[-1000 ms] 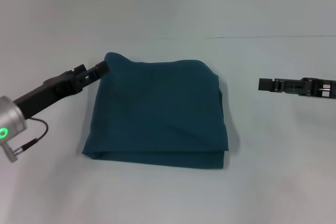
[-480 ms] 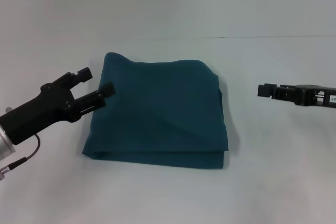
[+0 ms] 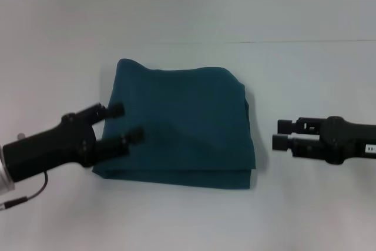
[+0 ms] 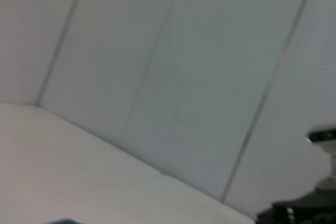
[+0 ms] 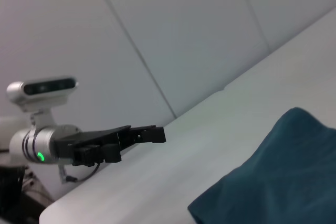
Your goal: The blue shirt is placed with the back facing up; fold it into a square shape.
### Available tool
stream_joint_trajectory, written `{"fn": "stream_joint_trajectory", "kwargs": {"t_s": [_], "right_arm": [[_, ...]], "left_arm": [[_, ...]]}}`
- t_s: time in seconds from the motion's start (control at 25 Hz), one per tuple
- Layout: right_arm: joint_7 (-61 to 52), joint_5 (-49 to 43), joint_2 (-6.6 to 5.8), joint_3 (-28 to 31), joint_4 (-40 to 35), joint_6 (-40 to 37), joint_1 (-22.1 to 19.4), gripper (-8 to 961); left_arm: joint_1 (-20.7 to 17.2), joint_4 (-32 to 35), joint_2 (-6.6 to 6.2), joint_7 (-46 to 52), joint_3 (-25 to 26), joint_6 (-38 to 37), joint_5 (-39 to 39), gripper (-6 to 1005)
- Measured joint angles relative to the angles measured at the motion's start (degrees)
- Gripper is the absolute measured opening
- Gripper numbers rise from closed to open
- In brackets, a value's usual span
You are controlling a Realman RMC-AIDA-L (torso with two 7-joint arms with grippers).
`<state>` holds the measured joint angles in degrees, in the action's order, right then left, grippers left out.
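The blue shirt (image 3: 179, 124) lies folded into a near-square block at the middle of the white desk (image 3: 305, 204), plain side up, with layered edges showing along its near side. Left gripper (image 3: 125, 123): at the shirt's left edge, over the near-left part of the block, fingers (image 3: 115, 110) apart and holding nothing. Whether it touches the cloth cannot be told. Right gripper (image 3: 281, 133): to the right of the shirt, clear of it, fingers set slightly apart, holding nothing.
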<state>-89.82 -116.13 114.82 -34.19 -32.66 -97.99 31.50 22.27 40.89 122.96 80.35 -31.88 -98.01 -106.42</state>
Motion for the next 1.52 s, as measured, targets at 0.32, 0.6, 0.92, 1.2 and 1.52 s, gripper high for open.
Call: {"fn": "stream_joint_trajectory", "kwargs": {"t_s": [0.32,0.6,0.92,1.2,1.52], "right_arm": [[2.38,-3.07,0.88,-2.16,-0.63,1.02,0.31,691],[2.18,-3.52,0.89,-3.72,-0.65,1.57,0.88,898],[1.19,-3.58,0.73,-6.46,-0.65,1.08,0.82,927],[-0.17,-3.64,0.54,-7.24,-0.65,0.79,0.74,927],[-0.91,-3.67,0.36,-7.29,-0.65,0.78,0.67,927]], "left_arm": [[0.44,1.14,-0.26,4.56,-0.01,-1.25,-7.08,888],[0.04,1.25,-0.27,6.13,0.12,-1.59,-8.05,887],[0.03,1.41,-0.27,6.92,-0.09,-2.09,-9.29,887],[0.26,1.48,-0.32,7.01,0.01,-2.79,-9.33,888],[0.32,1.48,-0.36,7.02,-0.09,-2.89,-9.33,888]]}}
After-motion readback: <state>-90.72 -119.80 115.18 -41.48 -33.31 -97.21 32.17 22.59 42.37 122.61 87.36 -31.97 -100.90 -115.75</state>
